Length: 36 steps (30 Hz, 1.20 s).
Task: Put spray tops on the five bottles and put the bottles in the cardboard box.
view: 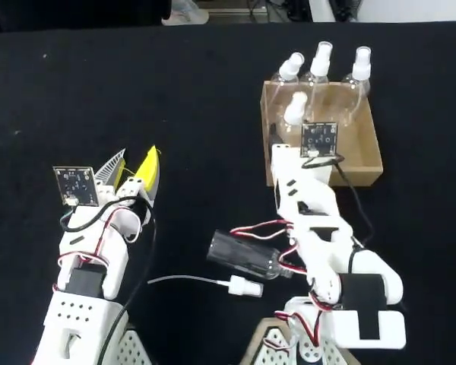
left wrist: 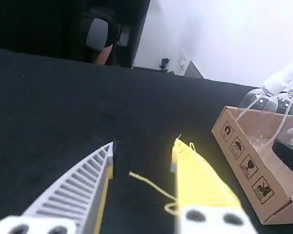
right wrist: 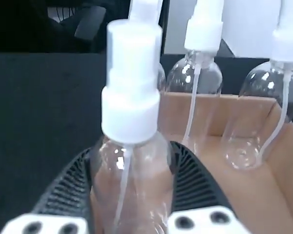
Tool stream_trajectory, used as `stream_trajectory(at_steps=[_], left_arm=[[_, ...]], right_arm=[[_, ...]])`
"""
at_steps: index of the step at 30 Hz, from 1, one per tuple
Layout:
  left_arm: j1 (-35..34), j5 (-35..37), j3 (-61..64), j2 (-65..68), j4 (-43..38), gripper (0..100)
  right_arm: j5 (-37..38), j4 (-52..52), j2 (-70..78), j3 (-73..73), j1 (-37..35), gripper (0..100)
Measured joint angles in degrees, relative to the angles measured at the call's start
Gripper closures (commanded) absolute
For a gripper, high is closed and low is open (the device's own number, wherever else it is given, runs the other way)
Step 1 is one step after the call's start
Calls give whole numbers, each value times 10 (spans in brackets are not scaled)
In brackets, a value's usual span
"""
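Clenching a capped bottle point(right wrist: 129, 195) upright, the right pincer point(right wrist: 132, 151) holds it seemingly just inside the cardboard box point(view: 365, 152), ready to stand with three others point(view: 319, 72) beyond it. The left pincer point(left wrist: 144, 144) hangs released and empty. Back by the right arm's base, the last bottle point(view: 247, 255) lies on the surface point(view: 175, 91) beside its loose spray top point(view: 243, 287).

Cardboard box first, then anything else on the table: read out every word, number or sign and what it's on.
Cardboard box, side wall: four small black pictogram signs in a row; no words, just a magnet-like sign, an umbrella, a wine glass and a crossed-out sign.
Circuit board on the left arm: tiny marks, too small to read.
Bottle in the right claw: no label.
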Motion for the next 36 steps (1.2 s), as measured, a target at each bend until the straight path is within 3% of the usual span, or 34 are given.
stream_trajectory(at_steps=[9,16,29,36], left_arm=[[0,0,0,0,0,809],[0,0,0,0,0,809],[0,0,0,0,0,809],[0,0,0,0,0,809]], right_arm=[[0,0,0,8,0,979],[0,7,-1,9,0,848],[0,15,-1,9,-5,839],[0,21,-1,10,-9,692]])
